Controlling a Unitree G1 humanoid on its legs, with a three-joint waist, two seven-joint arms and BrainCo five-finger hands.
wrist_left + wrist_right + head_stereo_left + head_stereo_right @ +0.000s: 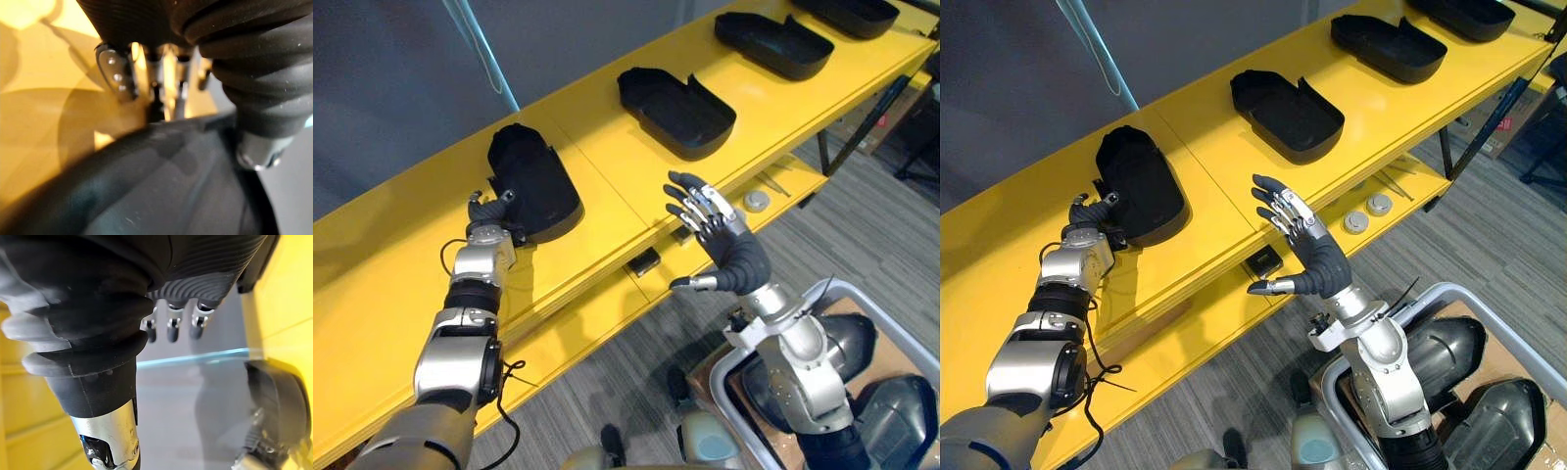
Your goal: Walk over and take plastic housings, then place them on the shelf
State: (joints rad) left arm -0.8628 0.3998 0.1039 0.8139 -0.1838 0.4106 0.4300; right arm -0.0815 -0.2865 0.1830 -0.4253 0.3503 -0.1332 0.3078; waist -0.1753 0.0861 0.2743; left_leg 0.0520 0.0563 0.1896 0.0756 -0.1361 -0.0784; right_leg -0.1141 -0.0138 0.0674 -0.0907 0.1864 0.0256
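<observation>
Left hand (490,209) is up on the long yellow shelf (401,255), with its fingers (116,73) and thumb open at the near end of a black tray-like plastic housing (536,179). That one lies hollow side up on the shelf top, toward the robot's left. Can't tell if it's lifted at all, but it looks like it's resting there. Right hand (729,250) hangs in the air just off the shelf's front edge, fingers straight and fanned apart, clear of everything. Further along to the right there's a row of three more black tray-like housings, hollow side up: a near one (675,113), a middle one (773,44) and a far one (850,12). On the lower yellow ledge (1234,323) under the front edge sit two small grey round discs (1356,221) and a little black block (1261,260). Down at the right, on the grey carpet (862,225), a grey tube-framed cart (1447,288) has more dark rounded housings (1440,352) in it.
</observation>
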